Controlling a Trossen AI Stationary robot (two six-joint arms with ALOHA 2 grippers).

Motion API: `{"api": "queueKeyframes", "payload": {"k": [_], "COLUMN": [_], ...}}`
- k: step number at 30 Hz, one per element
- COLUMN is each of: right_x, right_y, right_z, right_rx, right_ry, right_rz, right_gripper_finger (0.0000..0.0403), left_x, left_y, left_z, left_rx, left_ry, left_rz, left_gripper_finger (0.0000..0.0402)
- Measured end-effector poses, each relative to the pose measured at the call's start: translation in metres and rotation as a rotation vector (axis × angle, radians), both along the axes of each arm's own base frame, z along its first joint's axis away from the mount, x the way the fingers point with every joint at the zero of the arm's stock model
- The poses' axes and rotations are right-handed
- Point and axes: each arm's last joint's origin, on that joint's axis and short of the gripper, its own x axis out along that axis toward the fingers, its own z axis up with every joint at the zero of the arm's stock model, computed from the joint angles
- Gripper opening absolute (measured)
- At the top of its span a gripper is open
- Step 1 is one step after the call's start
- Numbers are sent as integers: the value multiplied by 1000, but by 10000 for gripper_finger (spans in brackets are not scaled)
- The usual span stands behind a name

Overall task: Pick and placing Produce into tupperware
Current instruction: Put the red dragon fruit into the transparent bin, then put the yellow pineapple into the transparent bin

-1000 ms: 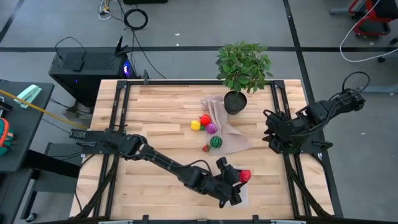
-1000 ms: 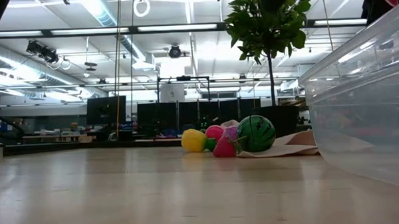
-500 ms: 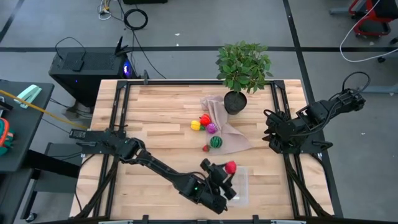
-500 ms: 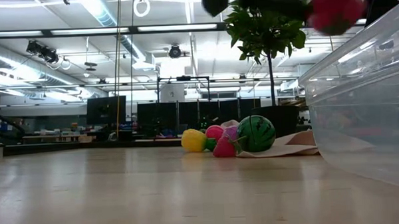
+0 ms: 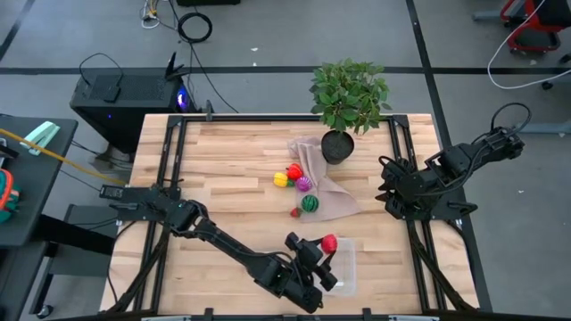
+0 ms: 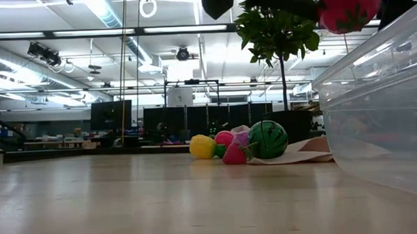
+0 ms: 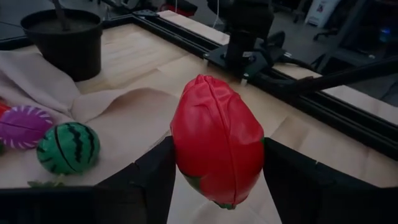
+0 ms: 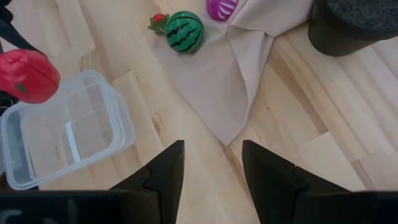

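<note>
My left gripper [image 5: 319, 250] is shut on a red toy produce piece [image 7: 217, 140], lifted above the far left corner of the clear tupperware [image 5: 345, 268], which stands on the table near its near edge. The other produce lies on or beside the beige cloth [image 5: 335, 192]: a yellow piece [image 5: 280, 179], a red one [image 5: 294, 171], a purple one [image 5: 304, 185], a striped green one [image 5: 309, 203] and a small red one [image 5: 295, 212]. My right gripper [image 8: 211, 168] is open and waits at the table's right edge. My left gripper pinches the red produce piece between its two fingers [image 7: 152, 177], one on each flank of its lower half [image 7: 186, 155]. The piece is lifted clear of the table, standing up out of the fingers, above the tupperware's rim [image 8: 93, 78].
A potted plant [image 5: 348, 94] stands at the far edge of the cloth, its dark pot [image 8: 354, 25] close to the produce. Black rails run along the table's left and right sides. Bare wood lies left of the tupperware.
My left gripper has carried the red piece toward the table's left and slightly toward the far edge, from over the tupperware's far right corner to above its far left corner. It has stayed shut on it. Most of this shift came in the first half second.
</note>
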Motion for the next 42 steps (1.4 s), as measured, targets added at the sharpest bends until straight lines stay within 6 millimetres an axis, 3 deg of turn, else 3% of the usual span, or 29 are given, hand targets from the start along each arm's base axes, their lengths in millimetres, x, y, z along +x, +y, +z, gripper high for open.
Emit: {"api": "queueKeyframes", "payload": {"k": [9, 16, 25, 31, 36, 42], "right_x": [1, 1, 1, 1, 1, 1], "right_y": [0, 1, 1, 1, 1, 1], "right_z": [0, 1, 1, 1, 1, 1], "right_rx": [6, 10, 10, 10, 10, 2], "right_ry": [-7, -13, -13, -13, -12, -13], "right_rz": [-7, -7, -7, -7, -7, 2], "right_gripper_finger": [167, 167, 168, 168, 168, 168], "left_x": [12, 16, 20, 22, 18, -9], "left_y": [1, 3, 2, 6, 10, 18], "left_z": [-25, -26, -22, -23, -8, 48], "left_rx": [-29, -51, -47, -33, 26, 65], "left_ry": [-7, -15, -14, 2, 44, 24], "left_rz": [-6, -21, -79, -77, -107, -23], "left_gripper_finger": [232, 239, 287, 293, 284, 275]}}
